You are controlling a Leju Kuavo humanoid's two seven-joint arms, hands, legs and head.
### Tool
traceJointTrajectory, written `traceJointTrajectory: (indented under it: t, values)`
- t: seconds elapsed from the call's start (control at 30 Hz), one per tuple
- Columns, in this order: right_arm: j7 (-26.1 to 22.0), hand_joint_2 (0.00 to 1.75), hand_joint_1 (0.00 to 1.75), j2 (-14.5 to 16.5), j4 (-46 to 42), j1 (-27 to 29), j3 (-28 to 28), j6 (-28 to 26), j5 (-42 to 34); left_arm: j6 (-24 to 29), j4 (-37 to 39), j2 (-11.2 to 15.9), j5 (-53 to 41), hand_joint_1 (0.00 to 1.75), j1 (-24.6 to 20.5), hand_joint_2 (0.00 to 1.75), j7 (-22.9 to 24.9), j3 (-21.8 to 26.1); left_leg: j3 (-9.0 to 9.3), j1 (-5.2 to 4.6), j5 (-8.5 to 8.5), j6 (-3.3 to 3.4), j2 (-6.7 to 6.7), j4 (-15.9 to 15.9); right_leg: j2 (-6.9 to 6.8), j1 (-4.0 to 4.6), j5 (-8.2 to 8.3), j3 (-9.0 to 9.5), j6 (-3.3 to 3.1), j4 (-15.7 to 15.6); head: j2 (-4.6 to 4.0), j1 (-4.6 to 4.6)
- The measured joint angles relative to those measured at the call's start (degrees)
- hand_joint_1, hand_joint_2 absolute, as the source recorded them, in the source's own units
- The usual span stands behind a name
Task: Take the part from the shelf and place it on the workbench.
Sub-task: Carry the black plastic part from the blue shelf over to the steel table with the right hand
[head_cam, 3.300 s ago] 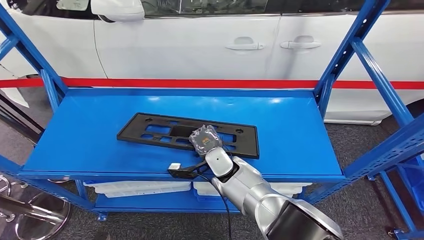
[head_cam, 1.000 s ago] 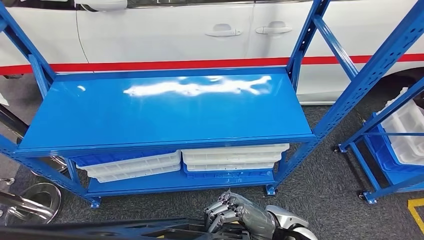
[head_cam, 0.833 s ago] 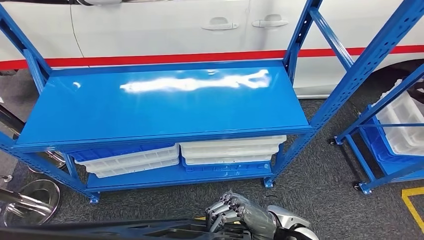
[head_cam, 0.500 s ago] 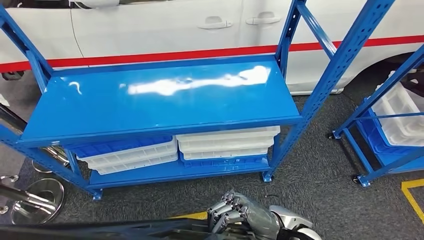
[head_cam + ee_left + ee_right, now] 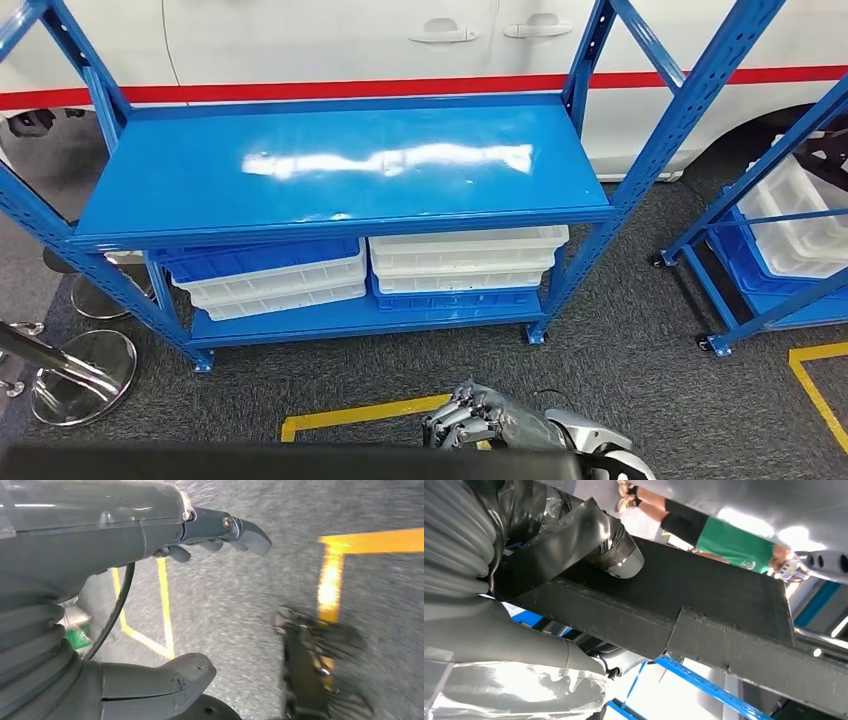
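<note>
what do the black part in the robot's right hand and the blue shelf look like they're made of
The black part: probably moulded plastic, matte, with a grainy, slightly rough face and thick edges. It could be a composite; the look leaves that open. The right hand grips it. The blue shelf: apparently painted sheet metal, glossy, with bright glare streaks across its top and perforated uprights.

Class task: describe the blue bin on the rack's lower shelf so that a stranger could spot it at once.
Find the blue rack before the white car. On its lower shelf, left stack, the blue bin lies on top; the white trays around it are pale.
</note>
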Motion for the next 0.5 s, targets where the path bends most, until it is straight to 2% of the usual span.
traceJointTrajectory:
  t: [0.03,0.07,0.1,0.13,0.17,0.2,0.23,0.27,0.3,0.33,0.37,0.4,0.43,0.47,0.5]
  values:
    - [0.14,1.75,1.75,-0.3,0.0,0.09,-0.44,0.08,0.0,0.36,0.0,-0.16,0.17,0.0,0.1,1.75,0.44,0.4,-0.78,-0.16,0.39,0.38,0.1,0.29,0.01,-0.1,-2.54,-1.03,0.19,4.0,0.01,0.01]
    - [0.25,1.75,1.75,-0.58,0.0,0.2,-0.88,0.17,0.07,0.59,0.0,-0.32,0.29,0.0,0.17,1.75,0.69,0.78,-1.56,-0.34,0.8,0.61,0.17,0.56,0.01,-0.15,-3.86,-1.67,0.27,7.44,0.01,0.01]
    - [0.38,1.75,1.75,-0.8,0.0,0.32,-1.25,0.25,0.2,0.76,0.0,-0.4,0.36,0.0,0.21,1.75,0.8,1.14,-2.34,-0.52,1.26,0.7,0.22,0.78,0.01,-0.14,-3.74,-1.66,0.2,9.53,0.01,0.01]
    - [0.53,1.75,1.75,-0.95,0.0,0.4,-1.56,0.29,0.37,0.87,0.0,-0.47,0.38,0.0,0.23,1.75,0.82,1.48,-3.09,-0.73,1.76,0.74,0.24,0.93,0.02,-0.06,-2.41,-0.78,-0.05,9.81,0.01,0.01]
    - [0.71,1.75,1.75,-1.08,0.0,0.45,-1.83,0.3,0.56,0.93,0.0,-0.5,0.37,0.0,0.24,1.75,0.75,1.78,-3.76,-0.94,2.31,0.74,0.24,0.96,0.04,0.11,-0.5,1.18,-0.55,7.93,0.01,0.01]
    - [0.88,1.75,1.75,-1.16,-0.04,0.44,-2.06,0.26,0.75,1.01,0.0,-0.64,0.35,0.0,0.23,1.75,0.62,2.05,-4.29,-1.04,2.89,0.72,0.24,0.92,0.07,0.46,0.95,4.15,-1.36,4.24,0.0,-0.01]
    - [1.01,1.75,1.75,-1.25,-0.16,0.42,-2.28,0.21,0.89,1.05,-0.01,-0.83,0.3,0.0,0.23,1.75,0.45,2.28,-4.68,-1.21,3.39,0.62,0.21,0.91,0.06,0.97,1.48,7.76,-2.29,-0.62,0.0,-0.01]
    - [1.08,1.75,1.75,-1.32,-0.35,0.29,-2.49,0.14,0.99,1.12,-0.01,-0.99,0.25,0.0,0.26,1.75,0.22,2.48,-4.94,-1.23,3.9,0.43,0.23,0.89,0.02,1.41,1.19,10.94,-3.02,-5.25,0.01,0.0]
    - [1.09,1.75,1.75,-1.37,-0.55,0.16,-2.65,0.03,1.06,1.18,-0.02,-1.13,0.21,0.0,0.26,1.75,-0.01,2.61,-5.1,-1.12,4.41,0.2,0.24,0.82,0.02,1.86,0.7,13.0,-3.44,-8.43,0.01,0.01]
    - [1.08,1.75,1.75,-1.39,-0.7,0.04,-2.79,-0.11,1.16,1.2,-0.03,-1.15,0.14,0.0,0.29,1.75,-0.28,2.69,-5.26,-1.08,4.93,-0.11,0.25,0.74,0.0,2.12,0.46,13.89,-3.58,-10.17,0.02,0.05]
    - [1.06,1.75,1.75,-1.39,-0.78,-0.07,-2.88,-0.25,1.34,1.21,-0.03,-1.06,0.07,0.0,0.35,1.75,-0.59,2.77,-5.48,-1.06,5.47,-0.41,0.23,0.58,-0.02,2.05,0.86,13.62,-3.57,-10.71,0.02,0.08]
    - [1.06,1.75,1.75,-1.39,-0.79,-0.07,-2.92,-0.35,1.57,1.19,-0.03,-0.98,-0.03,0.0,0.35,1.75,-0.88,2.85,-5.83,-1.09,5.31,-0.65,0.08,0.66,-0.11,1.92,1.65,13.05,-3.66,-10.78,0.02,0.09]
    - [1.03,1.75,1.75,-1.38,-0.81,-0.08,-2.96,-0.48,1.79,1.09,-0.04,-0.92,-0.17,0.0,0.38,1.75,-1.16,2.92,-6.43,-1.17,3.94,-0.89,-0.06,1.53,-0.23,1.68,2.43,12.33,-3.95,-10.97,0.01,0.1]
    - [0.98,1.75,1.75,-1.37,-0.82,-0.08,-2.97,-0.64,2.04,0.99,-0.04,-0.85,-0.3,0.0,0.42,1.75,-1.38,2.98,-7.26,-1.18,1.47,-1.15,-0.2,3.43,-0.36,1.43,3.25,11.39,-4.19,-11.04,0.01,0.1]
    - [0.91,1.75,1.75,-1.37,-0.84,-0.07,-2.97,-0.84,2.3,0.9,-0.04,-0.78,-0.43,0.0,0.44,1.75,-1.57,3.01,-8.19,-1.03,-1.78,-1.4,-0.29,6.43,-0.46,1.34,3.94,10.35,-4.38,-10.77,0.0,0.09]
